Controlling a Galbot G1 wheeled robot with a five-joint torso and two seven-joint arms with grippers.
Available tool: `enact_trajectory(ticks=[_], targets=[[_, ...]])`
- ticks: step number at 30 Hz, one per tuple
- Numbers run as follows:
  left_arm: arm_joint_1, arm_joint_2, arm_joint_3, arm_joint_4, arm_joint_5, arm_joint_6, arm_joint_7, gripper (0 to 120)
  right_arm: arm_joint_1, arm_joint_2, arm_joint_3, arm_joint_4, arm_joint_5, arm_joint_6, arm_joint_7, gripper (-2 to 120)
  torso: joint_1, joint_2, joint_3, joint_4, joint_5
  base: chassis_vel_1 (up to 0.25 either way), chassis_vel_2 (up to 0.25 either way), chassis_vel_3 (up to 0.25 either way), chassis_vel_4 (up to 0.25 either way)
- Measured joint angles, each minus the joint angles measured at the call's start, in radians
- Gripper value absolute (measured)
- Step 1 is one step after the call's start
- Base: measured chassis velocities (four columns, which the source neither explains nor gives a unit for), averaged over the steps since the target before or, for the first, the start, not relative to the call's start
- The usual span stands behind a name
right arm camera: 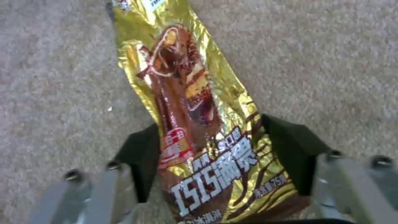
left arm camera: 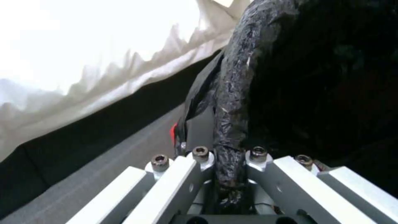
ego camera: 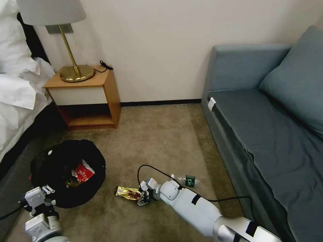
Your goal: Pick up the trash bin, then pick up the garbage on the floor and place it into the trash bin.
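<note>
The trash bin [ego camera: 50,158], lined with a black bag, sits low at the left with a red-and-white packet [ego camera: 83,173] inside. My left gripper [ego camera: 42,198] is shut on the bin's near rim; the left wrist view shows the bag-covered rim [left arm camera: 232,102] pinched in the left gripper [left arm camera: 230,157]. A gold-black snack wrapper [ego camera: 127,192] lies on the carpet. My right gripper [ego camera: 143,197] is down at its near end, open, its black fingers [right arm camera: 139,161] on either side of the wrapper [right arm camera: 195,124]. A small clear bottle [ego camera: 187,180] with a green label lies just beyond the right wrist.
A wooden nightstand [ego camera: 89,97] with a brass lamp [ego camera: 75,72] stands at the back left beside the bed [ego camera: 16,97]. A grey-blue sofa [ego camera: 269,134] runs along the right. Open carpet [ego camera: 158,134] lies between them.
</note>
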Motion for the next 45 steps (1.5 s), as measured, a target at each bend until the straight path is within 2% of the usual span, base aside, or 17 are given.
enact_trajectory(ticks=[2, 4, 6, 8, 10, 11, 14, 15, 17, 24, 30, 32, 34, 37, 38, 41, 45], targets=[[0.0, 0.0, 0.0, 0.0, 0.0, 0.0, 0.0, 3, 0.0, 0.0, 0.0, 0.0, 0.0, 0.001, 0.0, 59, 0.0, 0.0, 0.0, 0.0, 0.0, 0.0, 0.0, 0.0, 0.0], [0.001, 0.0, -0.001, 0.001, 0.0, -0.001, -0.001, 3, 0.0, -0.007, -0.005, 0.005, 0.001, 0.002, 0.0, 46, 0.0, 0.0, 0.0, 0.0, 0.0, 0.0, 0.0, 0.0, 0.0], [0.002, 0.001, -0.001, 0.001, 0.0, -0.001, -0.001, 3, 0.001, -0.01, -0.007, 0.009, 0.003, 0.002, 0.0, 45, 0.0, 0.0, 0.0, 0.0, 0.0, 0.0, 0.0, 0.0, 0.0], [0.003, 0.001, -0.001, 0.001, 0.0, -0.001, -0.002, 3, 0.005, -0.022, -0.019, 0.024, 0.013, 0.002, 0.002, 31, 0.0, 0.0, 0.0, 0.0, 0.0, 0.0, 0.0, 0.0, 0.0], [0.003, 0.0, -0.001, 0.001, 0.0, -0.001, -0.002, 3, 0.005, -0.025, -0.02, 0.026, 0.015, 0.002, 0.002, 30, 0.0, 0.0, 0.0, 0.0, 0.0, 0.0, 0.0, 0.0, 0.0], [0.004, 0.0, -0.001, 0.001, 0.0, -0.002, -0.002, 3, 0.005, -0.028, -0.02, 0.028, 0.016, 0.002, 0.004, 25, 0.0, 0.0, 0.0, 0.0, 0.0, 0.0, 0.0, 0.0, 0.0], [0.004, 0.0, -0.001, 0.001, 0.0, -0.002, -0.002, 3, 0.005, -0.028, -0.02, 0.028, 0.016, 0.002, 0.004, 25, 0.0, 0.0, 0.0, 0.0, 0.0, 0.0, 0.0, 0.0, 0.0], [0.006, -0.005, -0.001, 0.01, 0.005, -0.011, -0.003, 3, -0.001, -0.037, -0.012, 0.037, 0.017, 0.004, 0.008, 10, 0.0, 0.0, 0.0, 0.0, 0.0, 0.0, 0.0, 0.0, 0.0], [0.009, -0.006, -0.001, 0.013, 0.007, -0.014, -0.004, 3, -0.005, -0.041, -0.006, 0.042, 0.017, 0.008, 0.01, 1, 0.0, 0.0, 0.0, 0.0, 0.0, 0.0, 0.0, 0.0, 0.0], [0.011, -0.006, -0.002, 0.016, 0.007, -0.015, -0.008, 3, -0.003, -0.056, 0.001, 0.074, 0.035, 0.012, 0.018, 0, 0.0, 0.0, 0.0, 0.0, 0.0, 0.0, 0.0, 0.0, 0.0], [0.015, -0.01, 0.003, 0.016, 0.012, -0.015, -0.009, 3, 0.007, -0.051, 0.062, 0.126, 0.099, 0.017, 0.046, 0, 0.0, 0.0, 0.0, 0.0, -0.0001, 0.0, 0.0, 0.0, 0.0], [0.015, -0.012, 0.008, 0.018, 0.02, -0.015, -0.009, 3, 0.02, -0.03, 0.107, 0.185, 0.176, 0.03, 0.091, 0, 0.0, 0.0, 0.0, 0.0, 0.0, 0.0, 0.0, 0.0, 0.0], [0.015, -0.012, 0.009, 0.019, 0.021, -0.015, -0.009, 3, 0.021, -0.027, 0.11, 0.193, 0.186, 0.032, 0.098, 0, 0.0, 0.0, 0.0, -0.0001, 0.0, 0.0, 0.0, 0.0, 0.0], [0.011, -0.016, 0.018, 0.028, 0.032, -0.013, -0.009, 3, 0.038, -0.002, 0.121, 0.292, 0.31, 0.06, 0.183, 0, 0.0, 0.0, 0.0, 0.0002, 0.0, 0.0, 0.0, 0.0, 0.0], [0.011, -0.016, 0.018, 0.028, 0.032, -0.013, -0.009, 3, 0.038, -0.002, 0.121, 0.292, 0.31, 0.06, 0.183, 0, 0.0, 0.0, 0.0, 0.0002, 0.0, 0.0, 0.0, 0.0, 0.0], [0.002, -0.024, 0.028, 0.04, 0.038, -0.01, -0.006, 3, 0.042, 0.012, 0.088, 0.417, 0.435, 0.077, 0.267, 0, 0.0, 0.0, 0.0, 0.0001, -0.0001, 0.0, 0.0, 0.0, 0.0], [-0.005, -0.03, 0.036, 0.044, 0.041, 0.003, -0.001, 3, 0.031, 0.02, 0.057, 0.508, 0.511, 0.066, 0.308, 0, 0.0, 0.0, 0.0, 0.0002, 0.0, 0.0, 0.0, 0.0, 0.0]])
